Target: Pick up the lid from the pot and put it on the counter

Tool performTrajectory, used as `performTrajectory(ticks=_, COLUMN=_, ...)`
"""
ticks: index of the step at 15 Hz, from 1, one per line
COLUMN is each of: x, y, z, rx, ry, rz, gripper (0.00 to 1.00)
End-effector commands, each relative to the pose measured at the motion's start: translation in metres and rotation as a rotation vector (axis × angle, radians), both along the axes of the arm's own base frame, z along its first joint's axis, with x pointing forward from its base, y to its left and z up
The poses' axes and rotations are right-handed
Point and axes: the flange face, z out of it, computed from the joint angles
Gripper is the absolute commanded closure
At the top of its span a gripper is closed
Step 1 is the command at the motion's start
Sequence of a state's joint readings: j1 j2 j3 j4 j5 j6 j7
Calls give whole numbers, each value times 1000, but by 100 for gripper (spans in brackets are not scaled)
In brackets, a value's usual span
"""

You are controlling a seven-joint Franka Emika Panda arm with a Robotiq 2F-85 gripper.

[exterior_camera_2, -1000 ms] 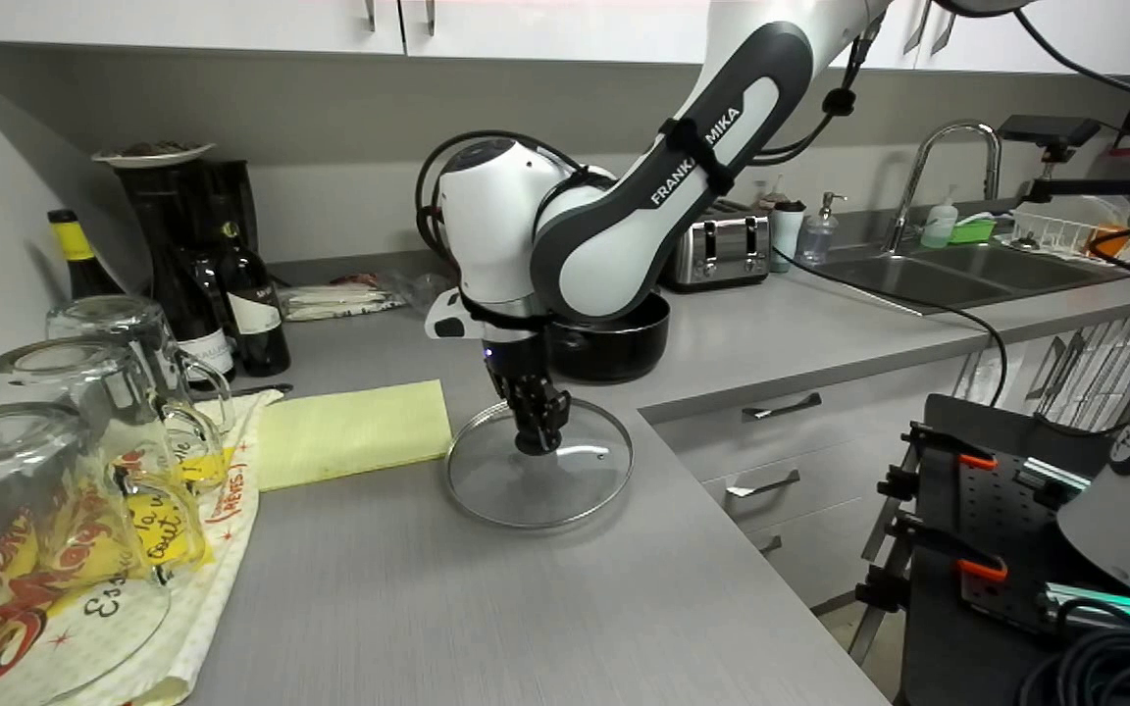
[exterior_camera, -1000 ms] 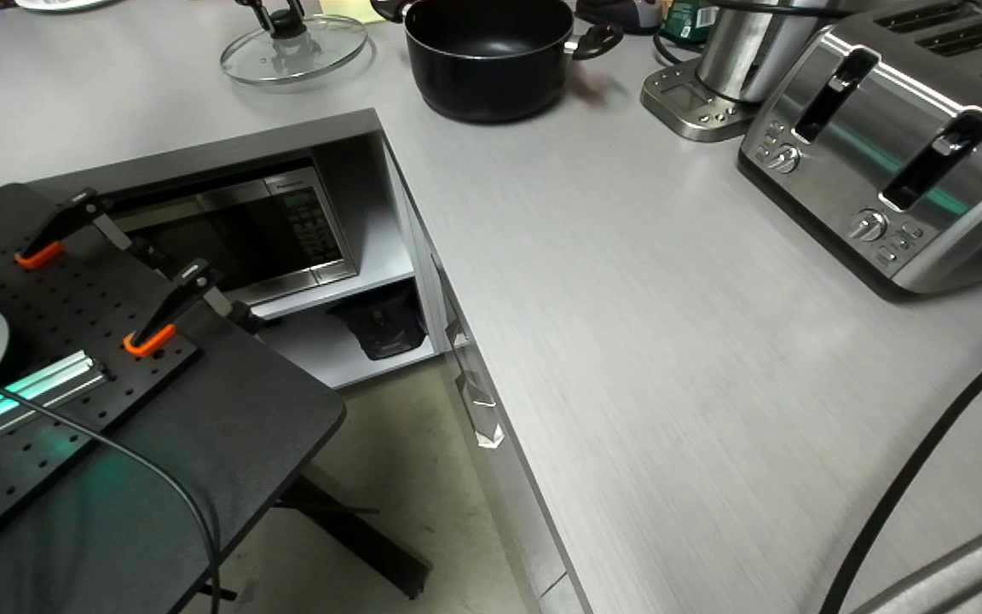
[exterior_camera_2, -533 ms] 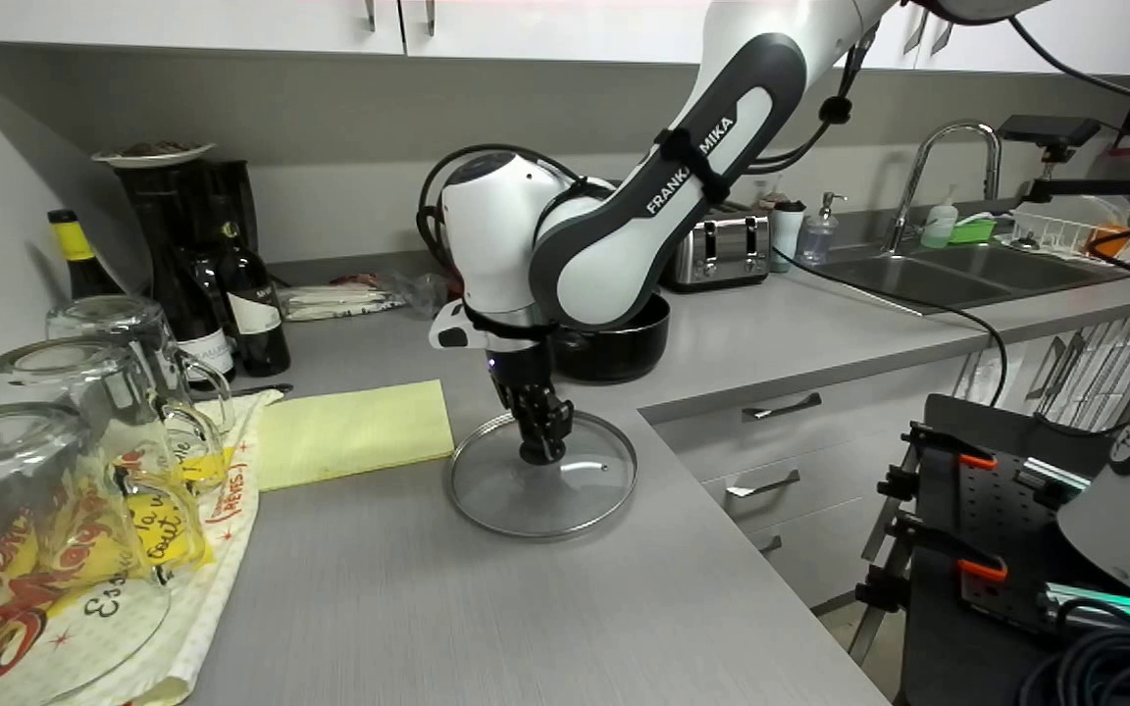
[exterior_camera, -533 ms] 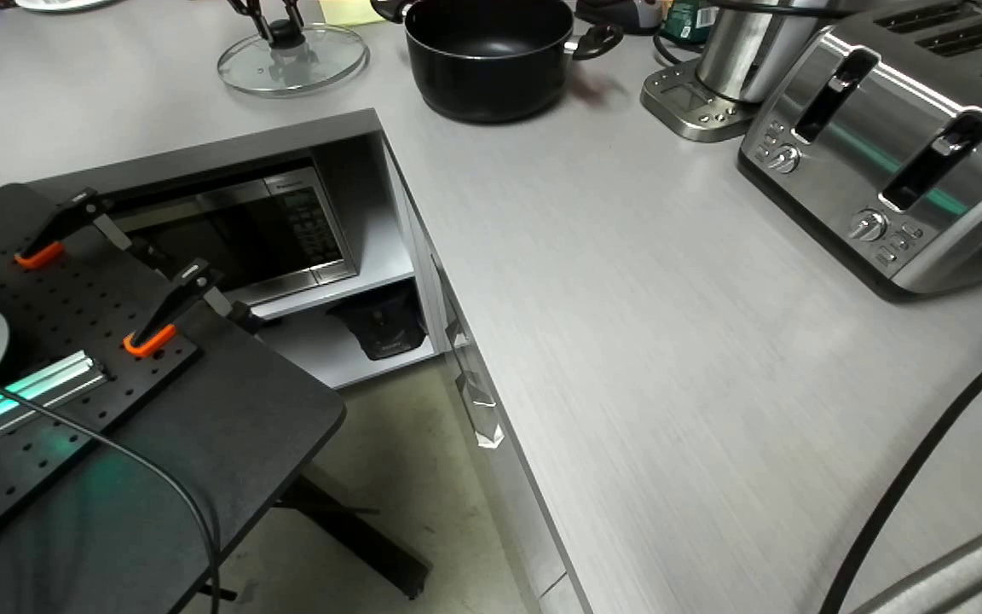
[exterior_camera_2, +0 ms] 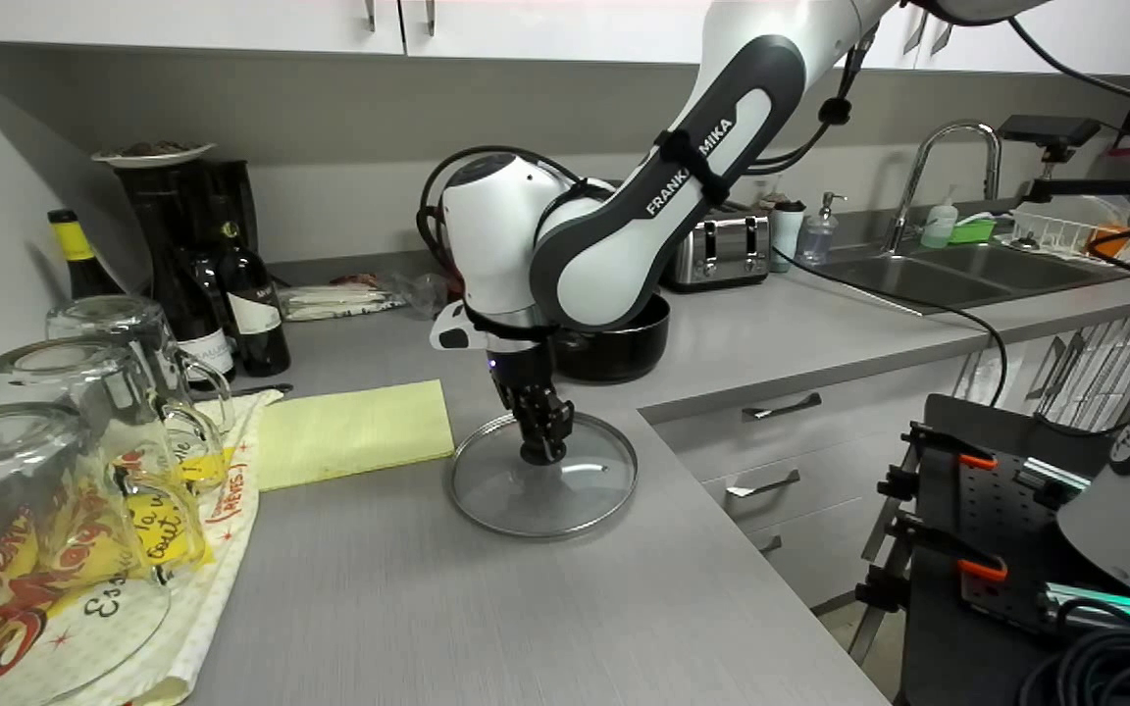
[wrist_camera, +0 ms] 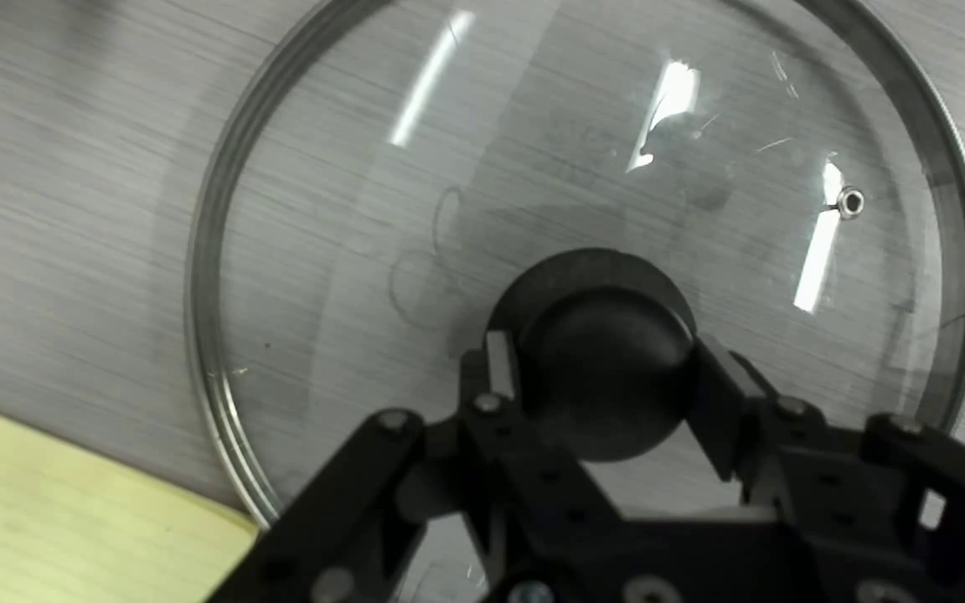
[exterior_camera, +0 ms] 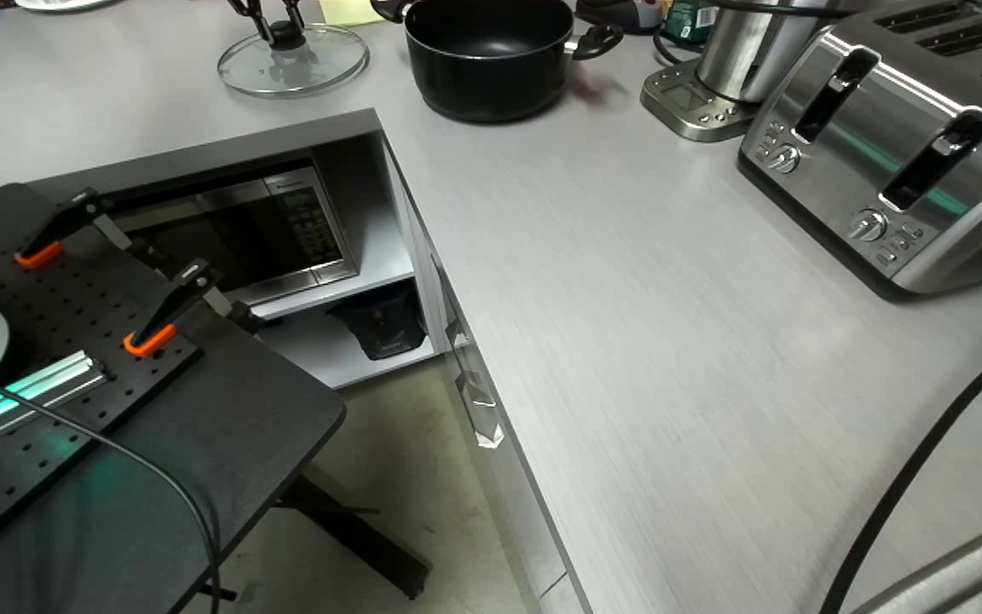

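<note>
The clear glass lid lies flat and appears to rest on the light-grey counter [exterior_camera: 627, 298] in both exterior views [exterior_camera: 320, 72] [exterior_camera_2: 526, 502]. Its metal rim and black knob fill much of the wrist view [wrist_camera: 348, 251]. My gripper [wrist_camera: 608, 368] has a finger on each side of the knob, both seeming to touch it. The gripper points down over the lid's centre in both exterior views [exterior_camera: 282, 24] [exterior_camera_2: 543, 431]. The black pot [exterior_camera: 491, 81] stands uncovered beside the lid; in an exterior view my arm partly hides it [exterior_camera_2: 619, 351].
A yellow cloth [exterior_camera_2: 354, 436] lies next to the lid; its edge shows in the wrist view [wrist_camera: 72, 519]. Several upturned glass mugs [exterior_camera_2: 84, 471] stand on a printed towel. A steel toaster [exterior_camera: 892, 162] stands beyond the pot. The counter's front edge is close to the lid.
My gripper and the lid have come down a little together between one second and half a second ago. Since then they have stayed still.
</note>
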State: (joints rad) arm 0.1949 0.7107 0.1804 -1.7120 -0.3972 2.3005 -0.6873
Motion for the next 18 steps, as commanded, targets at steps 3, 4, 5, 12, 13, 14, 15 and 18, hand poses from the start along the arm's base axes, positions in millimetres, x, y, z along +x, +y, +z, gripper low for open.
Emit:
performTrajectory(ticks=3, x=4, y=-1, z=5, rx=-3, ry=13, rz=2, gripper=61)
performTrajectory(ticks=4, x=4, y=-1, z=5, rx=-3, ry=14, rz=1, gripper=60)
performTrajectory(ticks=5, x=4, y=-1, z=5, rx=-3, ry=14, rz=1, gripper=60)
performTrajectory(ticks=12, x=4, y=-2, z=6, rx=-4, ry=13, rz=1, gripper=20)
performTrajectory(ticks=13, x=4, y=-2, z=7, rx=-4, ry=11, rz=1, gripper=12)
performTrajectory(ticks=14, x=5, y=-2, z=7, rx=-4, ry=9, rz=0, gripper=6)
performTrajectory(ticks=15, x=5, y=-2, z=8, rx=-4, ry=8, rz=0, gripper=0)
performTrajectory(ticks=18, x=6, y=-2, z=9, rx=-3, ry=4, rz=0, gripper=0)
